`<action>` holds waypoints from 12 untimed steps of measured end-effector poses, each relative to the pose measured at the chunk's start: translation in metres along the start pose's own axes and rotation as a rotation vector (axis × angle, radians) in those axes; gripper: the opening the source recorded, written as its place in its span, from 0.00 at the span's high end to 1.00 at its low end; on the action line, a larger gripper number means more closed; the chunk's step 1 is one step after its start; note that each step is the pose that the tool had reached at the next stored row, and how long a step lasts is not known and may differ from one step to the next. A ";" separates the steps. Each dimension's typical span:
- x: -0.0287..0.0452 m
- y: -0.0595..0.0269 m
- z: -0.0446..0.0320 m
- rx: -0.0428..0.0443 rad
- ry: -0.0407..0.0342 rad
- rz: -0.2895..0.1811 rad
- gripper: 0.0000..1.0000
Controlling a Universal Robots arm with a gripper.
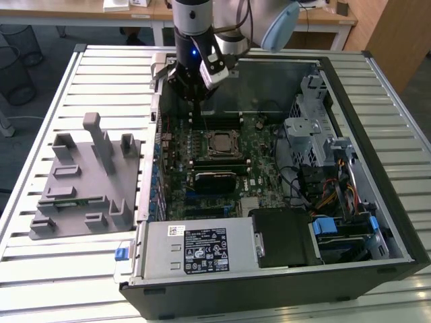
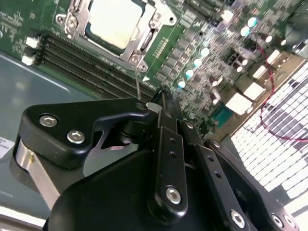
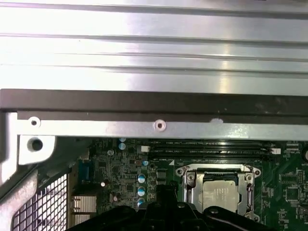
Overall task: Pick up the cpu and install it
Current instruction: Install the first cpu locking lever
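My arm point(image 1: 193, 15) was a silver-grey tube with a black band, and a pale blue cap point(image 1: 278, 28) sat on the joint beside it. A small blue light glowed on the black wrist, next to a white camera block point(image 1: 214, 68). In the second wrist view my hand point(image 2: 159, 144) was matte black, built of jointed links pinned with silver screws.

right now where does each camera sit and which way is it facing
Exterior view: off the arm, looking down on the open computer case, arm and gripper above the motherboard.
First wrist view: on the arm, facing the case wall and cpu in its socket.
Second wrist view: behind the gripper's black linkage, facing the motherboard.
Both wrist views share the cpu.
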State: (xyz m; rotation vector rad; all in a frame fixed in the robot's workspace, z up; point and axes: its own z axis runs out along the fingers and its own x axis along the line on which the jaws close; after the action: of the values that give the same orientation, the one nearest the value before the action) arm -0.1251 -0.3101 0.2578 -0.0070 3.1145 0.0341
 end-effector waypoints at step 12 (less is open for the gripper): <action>-0.0042 0.0046 0.0017 0.0002 0.0000 0.000 0.89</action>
State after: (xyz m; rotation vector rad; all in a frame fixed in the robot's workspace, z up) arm -0.1209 -0.3054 0.2563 -0.0076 3.1146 0.0339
